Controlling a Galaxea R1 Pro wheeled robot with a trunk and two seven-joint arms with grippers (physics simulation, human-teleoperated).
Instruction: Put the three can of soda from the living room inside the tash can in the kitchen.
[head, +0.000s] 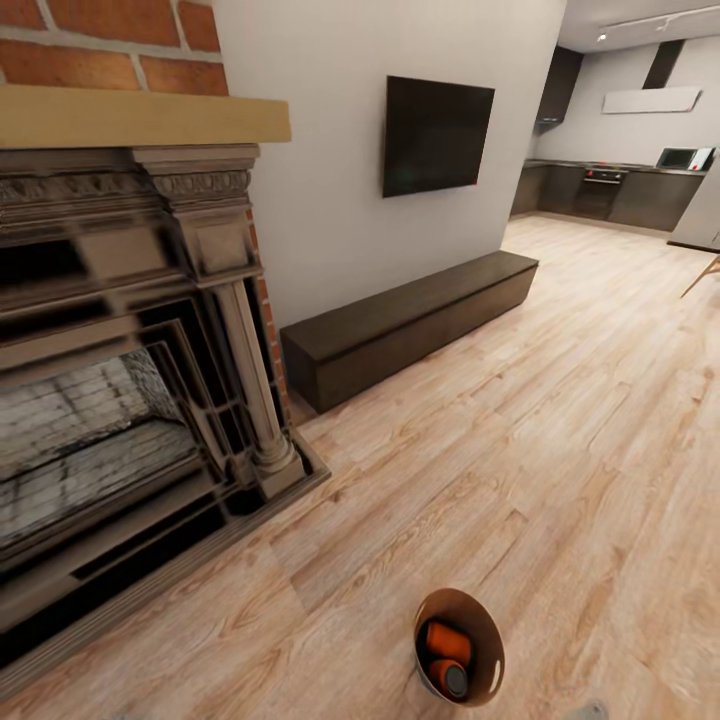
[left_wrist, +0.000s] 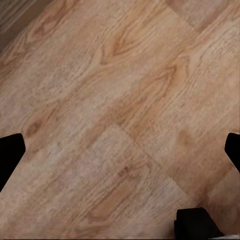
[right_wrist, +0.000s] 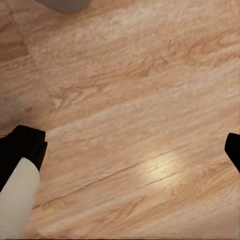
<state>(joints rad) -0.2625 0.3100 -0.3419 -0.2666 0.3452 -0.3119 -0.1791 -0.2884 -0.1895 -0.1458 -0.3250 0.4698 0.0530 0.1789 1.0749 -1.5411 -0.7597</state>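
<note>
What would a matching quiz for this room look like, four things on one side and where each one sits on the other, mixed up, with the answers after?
Things:
1. TV
2. bench
3. tash can
4. fireplace

Places:
A. head view's left side, under a light wooden mantel
B. on the floor by the head view's lower edge, orange cans inside
C. mounted on the white wall
D. on the floor along the wall, below the TV

Pairs: 1-C, 2-D, 3-B, 4-A

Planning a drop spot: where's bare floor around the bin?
Bare wood floor spreads between the long dark bench and the trash can, out toward the kitchen. Open too, toward the fireplace base.
</note>
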